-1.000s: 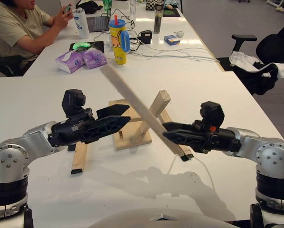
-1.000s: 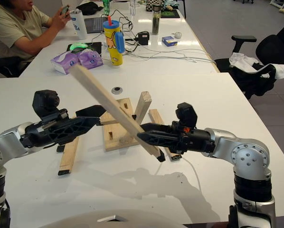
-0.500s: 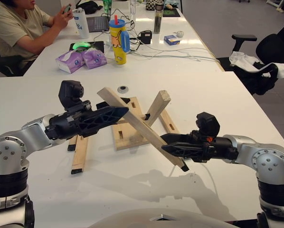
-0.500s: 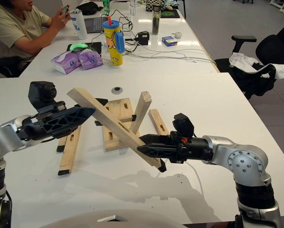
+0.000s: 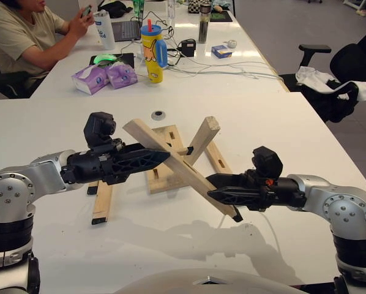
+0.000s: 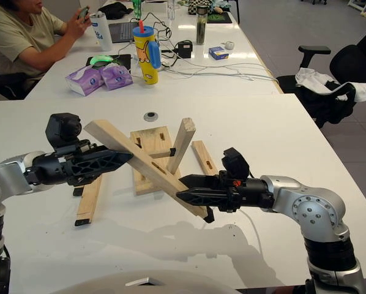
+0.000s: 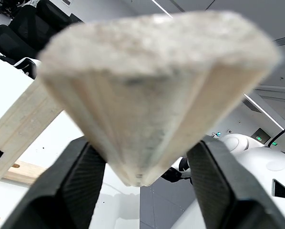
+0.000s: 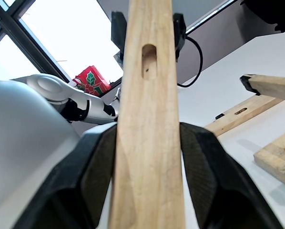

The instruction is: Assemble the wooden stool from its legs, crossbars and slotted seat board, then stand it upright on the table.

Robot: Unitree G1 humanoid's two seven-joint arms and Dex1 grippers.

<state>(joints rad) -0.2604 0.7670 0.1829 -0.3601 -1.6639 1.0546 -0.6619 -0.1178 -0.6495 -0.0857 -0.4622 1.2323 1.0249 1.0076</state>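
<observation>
Right wrist view shows a slot in the long leg [image 8: 149, 143], gripped low down by my right gripper [image 5: 210, 186]. Left wrist view shows its rough top end, squeezed by my left gripper [image 5: 161, 156]. The leg slants above the seat board [image 5: 171, 179] on the desk [image 5: 281, 122].

- The surface [image 5: 293, 128] was a white tabletop, and its far edge met a second white top.
- The seat board [image 5: 160, 179] lay flat on it near the middle, with its slots facing up.
- To the left of the seat board and apart from it, a wooden leg [image 5: 102, 201] lay flat. It ran lengthwise away from the robot and had a black cap on its near end.
- Just to the right of the seat board, another slotted leg [image 5: 218, 158] lay flat, running roughly along the board's edge.
- Beyond the seat board and close to it, a small round grey disc [image 5: 158, 114] sat in the surface.
</observation>
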